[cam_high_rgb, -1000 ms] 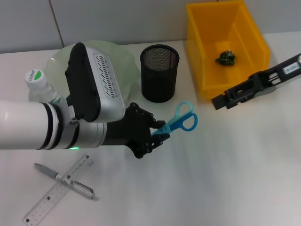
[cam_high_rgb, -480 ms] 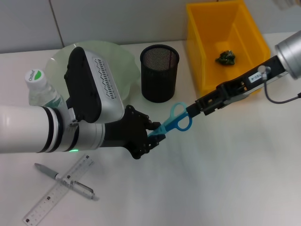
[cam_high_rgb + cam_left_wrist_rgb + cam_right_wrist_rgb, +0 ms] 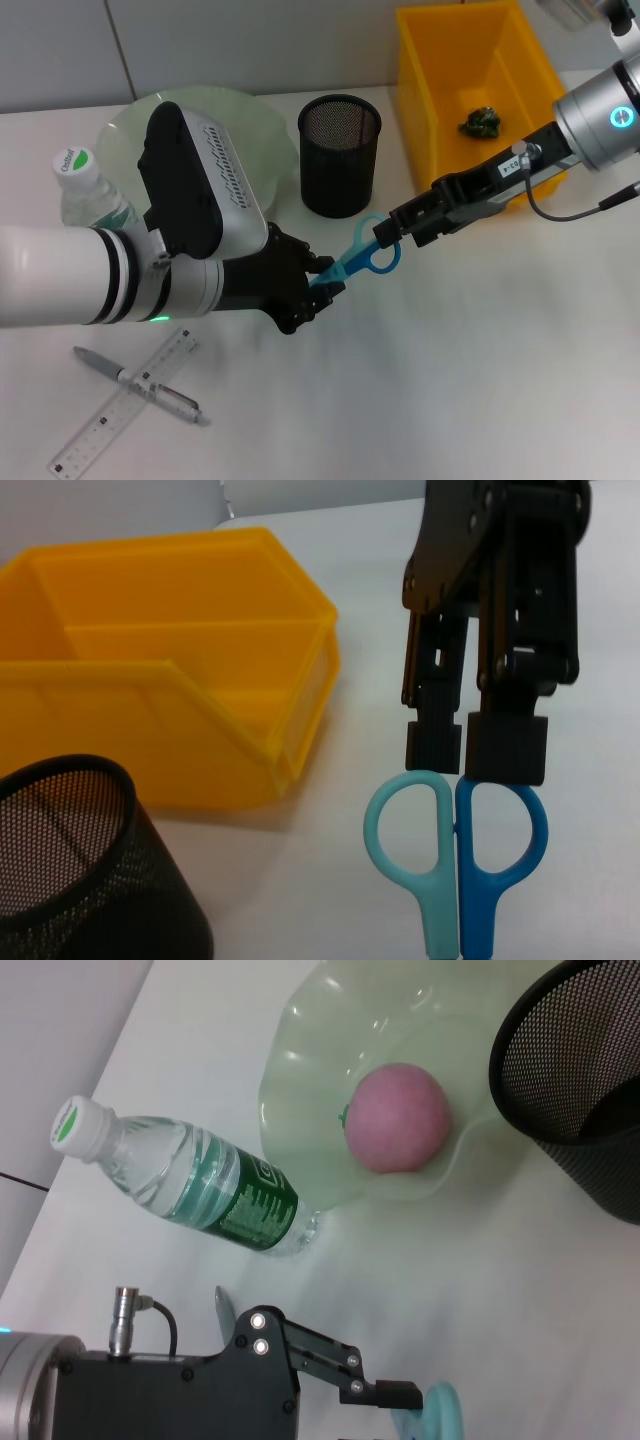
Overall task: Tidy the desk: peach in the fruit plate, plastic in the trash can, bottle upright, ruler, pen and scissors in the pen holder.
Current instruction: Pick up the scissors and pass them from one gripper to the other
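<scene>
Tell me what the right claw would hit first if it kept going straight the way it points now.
The scissors: the right claw already sits at their handle loops, fingertips touching or nearly so. Beyond them lies the left claw, shut on the blades. Depth is hard to judge.

You are looking down on a plain white desk top [image 3: 480, 380] with a smooth matte surface that fills most of the head view. Behind its far edge stands a pale grey panelled wall [image 3: 250, 40], split by a thin dark vertical seam [image 3: 118, 50] toward the left. Light falls evenly from above and leaves only soft grey shadows on the white surface. In the right wrist view, the same white top [image 3: 400, 1280] meets the grey wall [image 3: 60, 1050] along a straight edge.
</scene>
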Robot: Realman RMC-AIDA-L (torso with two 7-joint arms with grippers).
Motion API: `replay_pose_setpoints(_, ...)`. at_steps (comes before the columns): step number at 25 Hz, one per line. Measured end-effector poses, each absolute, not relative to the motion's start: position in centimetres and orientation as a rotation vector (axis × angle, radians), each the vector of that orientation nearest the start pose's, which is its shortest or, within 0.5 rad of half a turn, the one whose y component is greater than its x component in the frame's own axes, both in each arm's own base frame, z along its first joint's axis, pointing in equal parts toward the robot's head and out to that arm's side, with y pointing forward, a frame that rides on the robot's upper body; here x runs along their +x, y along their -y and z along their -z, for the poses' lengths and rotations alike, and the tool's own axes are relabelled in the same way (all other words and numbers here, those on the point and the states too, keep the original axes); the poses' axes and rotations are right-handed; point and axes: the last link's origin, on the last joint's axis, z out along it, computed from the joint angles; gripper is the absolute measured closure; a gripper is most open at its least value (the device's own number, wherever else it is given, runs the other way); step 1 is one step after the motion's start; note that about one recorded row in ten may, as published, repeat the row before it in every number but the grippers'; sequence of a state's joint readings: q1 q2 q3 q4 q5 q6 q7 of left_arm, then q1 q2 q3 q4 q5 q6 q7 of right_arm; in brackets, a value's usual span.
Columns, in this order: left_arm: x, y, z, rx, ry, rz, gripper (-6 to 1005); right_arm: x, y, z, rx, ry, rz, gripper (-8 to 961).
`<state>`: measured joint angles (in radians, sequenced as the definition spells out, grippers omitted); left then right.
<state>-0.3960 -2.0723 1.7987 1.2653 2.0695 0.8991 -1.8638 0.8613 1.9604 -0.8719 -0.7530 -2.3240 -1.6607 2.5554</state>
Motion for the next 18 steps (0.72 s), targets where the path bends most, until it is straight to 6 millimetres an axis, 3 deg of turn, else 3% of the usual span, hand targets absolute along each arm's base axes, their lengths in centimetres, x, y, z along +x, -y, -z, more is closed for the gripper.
replay_pose_setpoints(18,-15.3,-33.4,9.4,-2.808,0.125,0.030,671,17.9,-40.1,-1.5,-2.586,-1.708,-0.090,194)
